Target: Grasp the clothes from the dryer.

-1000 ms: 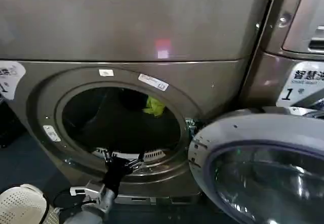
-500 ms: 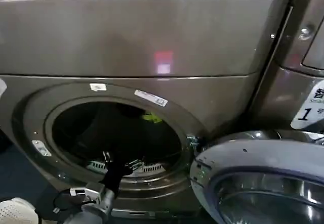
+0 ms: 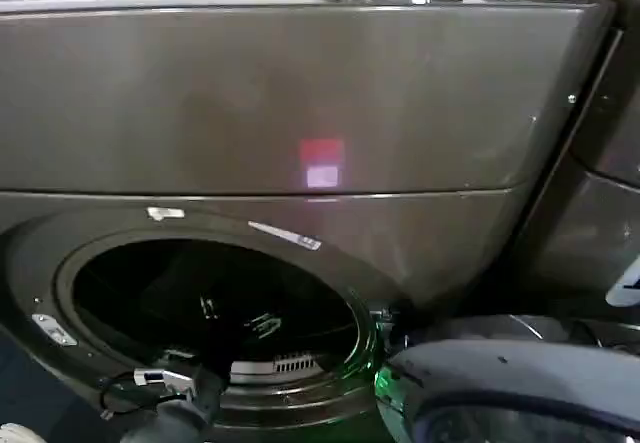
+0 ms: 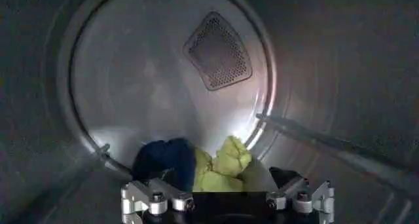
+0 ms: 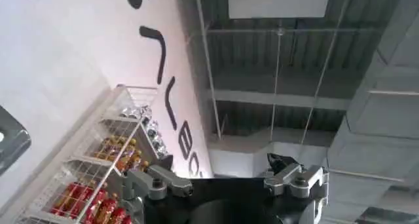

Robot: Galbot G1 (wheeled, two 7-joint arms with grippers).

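Observation:
The dryer (image 3: 300,93) is a dark bronze-grey front loader, and its round porthole (image 3: 130,293) stands open. My left arm reaches through the porthole, with the left gripper (image 3: 235,315) inside the dark drum. In the left wrist view the clothes lie at the drum's bottom against the back wall: a navy garment (image 4: 162,165) beside a lime one (image 4: 226,163). The left gripper (image 4: 222,172) is open and short of the pile, one finger toward each side of it. My right gripper (image 5: 222,161) is open and empty, pointing up at the ceiling.
The chrome-rimmed glass door (image 3: 500,383) hangs open at the lower right, close to the porthole. Another machine (image 3: 610,213) stands at the right. A drum baffle (image 4: 327,143) and a perforated vent (image 4: 218,50) show inside. A wire shelf of goods (image 5: 98,173) shows beside the right gripper.
My left gripper has gone from the porthole's lip deeper into the drum. The head view has shifted, so the porthole sits lower and the lime garment has dropped out of it.

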